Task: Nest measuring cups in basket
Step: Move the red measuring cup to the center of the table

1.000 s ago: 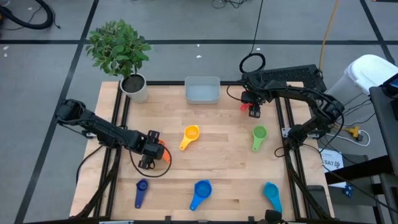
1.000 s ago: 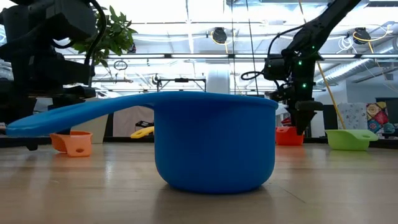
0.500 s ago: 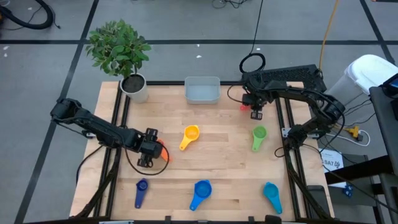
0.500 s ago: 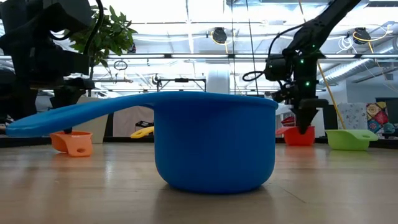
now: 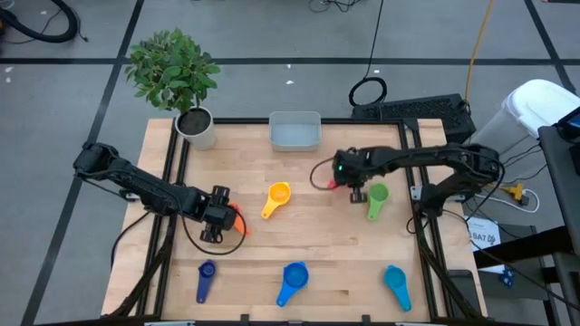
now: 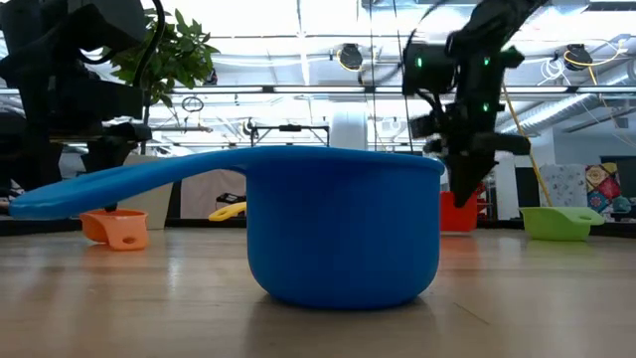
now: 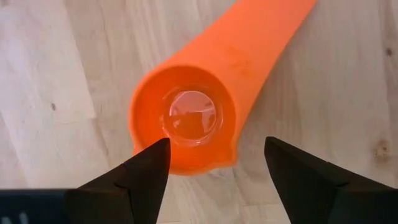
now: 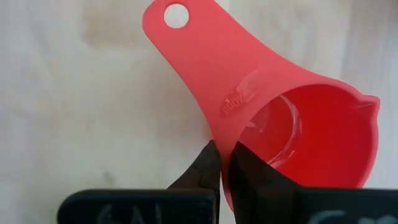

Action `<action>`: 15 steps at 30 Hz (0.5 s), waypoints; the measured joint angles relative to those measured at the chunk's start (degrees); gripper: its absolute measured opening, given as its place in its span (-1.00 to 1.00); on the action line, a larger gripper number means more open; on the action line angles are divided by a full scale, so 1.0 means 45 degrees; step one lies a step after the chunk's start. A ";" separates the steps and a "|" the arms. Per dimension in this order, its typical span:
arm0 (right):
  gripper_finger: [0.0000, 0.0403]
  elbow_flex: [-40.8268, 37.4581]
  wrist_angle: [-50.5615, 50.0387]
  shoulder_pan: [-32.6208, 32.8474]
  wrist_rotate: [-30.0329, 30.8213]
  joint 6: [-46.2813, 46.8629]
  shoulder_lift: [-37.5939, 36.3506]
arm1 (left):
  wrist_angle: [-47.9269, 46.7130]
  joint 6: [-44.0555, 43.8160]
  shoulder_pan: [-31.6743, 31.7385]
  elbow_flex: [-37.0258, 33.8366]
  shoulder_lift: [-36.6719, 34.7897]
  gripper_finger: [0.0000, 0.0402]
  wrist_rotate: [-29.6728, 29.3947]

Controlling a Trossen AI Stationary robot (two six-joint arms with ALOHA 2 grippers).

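My right gripper (image 5: 345, 184) is shut on the red cup (image 8: 292, 130) over the table's middle right, beside the green cup (image 5: 376, 196). My left gripper (image 7: 214, 165) stands open above the orange cup (image 7: 199, 112) at the left, pointing down, a finger on either side of its bowl. The orange cup rests on its base, mouth up. The yellow cup (image 5: 276, 197) lies mid-table. The dark blue cup (image 5: 207, 276), bright blue cup (image 5: 293, 281) and teal cup (image 5: 396, 285) lie along the near edge. The basket (image 5: 294, 132) stands at the far edge. My right gripper pinches the red cup's side edge (image 8: 217, 134), where the handle widens into the bowl, between its two fingers (image 8: 205, 165). The fingers come from above, pointing down. The cup stays mouth up below them (image 6: 459, 211); whether it is clear of the table I cannot tell.
A white plant pot (image 5: 198, 128) with a leafy plant stands at the far left corner. Black frame rails run along the table's left (image 5: 172, 181) and right (image 5: 415, 208) sides. Bare wood lies between the yellow cup and the basket.
My right gripper has shut on the red cup near the far right corner. It has then carried the cup toward the table's near edge and left, to beside the green cup. My left gripper has kept its place over the orange cup, staying open.
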 joint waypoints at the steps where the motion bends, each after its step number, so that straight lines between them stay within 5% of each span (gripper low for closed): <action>1: -1.00 0.0100 0.0141 0.0404 -0.0003 0.0293 0.0000 | 0.0003 0.0038 0.0000 0.0000 0.0000 0.34 -0.0068; 15: -1.00 0.1998 0.0789 0.4340 -0.0238 0.3211 0.0858 | 0.0204 0.0582 0.0201 0.0000 0.0000 0.26 -0.0658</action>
